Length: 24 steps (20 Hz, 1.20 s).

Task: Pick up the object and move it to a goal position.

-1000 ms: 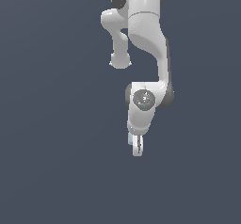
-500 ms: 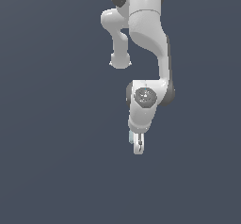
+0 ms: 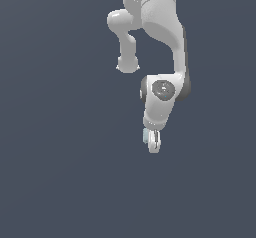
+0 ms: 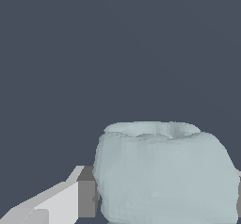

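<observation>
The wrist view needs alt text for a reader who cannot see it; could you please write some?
A pale blue-grey lumpy block fills the lower part of the picture, with a white and grey finger of the tool against one side. Behind it is only plain dark grey background.

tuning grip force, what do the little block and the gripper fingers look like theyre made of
The block looks matte, pale blue-grey, with a lumpy, faceted surface and no shine; perhaps foam or soft plastic, but a render leaves that open. One of the fingers looks like smooth white hard plastic, with a darker grey pad, maybe rubber, against the block. In the exterior view, the gripper shows the same plain white.
</observation>
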{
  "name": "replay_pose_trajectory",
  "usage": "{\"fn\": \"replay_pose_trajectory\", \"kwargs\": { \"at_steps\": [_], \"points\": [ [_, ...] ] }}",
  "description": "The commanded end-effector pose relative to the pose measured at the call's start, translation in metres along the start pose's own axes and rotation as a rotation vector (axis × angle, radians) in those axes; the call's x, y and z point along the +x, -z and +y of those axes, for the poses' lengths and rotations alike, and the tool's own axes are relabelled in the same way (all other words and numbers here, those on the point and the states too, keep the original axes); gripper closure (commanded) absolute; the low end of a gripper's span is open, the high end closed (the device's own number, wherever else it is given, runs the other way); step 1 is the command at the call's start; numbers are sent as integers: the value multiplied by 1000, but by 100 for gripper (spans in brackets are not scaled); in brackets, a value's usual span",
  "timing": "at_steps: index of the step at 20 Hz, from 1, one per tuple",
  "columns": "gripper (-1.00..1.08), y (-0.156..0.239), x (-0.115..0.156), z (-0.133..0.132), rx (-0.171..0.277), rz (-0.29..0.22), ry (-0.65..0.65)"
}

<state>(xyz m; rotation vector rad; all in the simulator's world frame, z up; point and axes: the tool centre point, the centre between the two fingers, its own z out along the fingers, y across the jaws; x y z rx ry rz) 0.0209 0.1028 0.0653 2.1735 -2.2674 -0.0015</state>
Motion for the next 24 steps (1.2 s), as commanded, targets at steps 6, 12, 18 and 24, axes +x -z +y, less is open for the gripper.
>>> {"fn": "replay_pose_trajectory", "kwargs": {
  "at_steps": [6,12,18,24],
  "points": [
    [108,30,-38,51,1,-1,1],
    [108,52,-66,89,1,-1,1],
    [108,68,-85,114,1,0,1],
    [108,73,-92,122,1,0,1]
  ]
}}
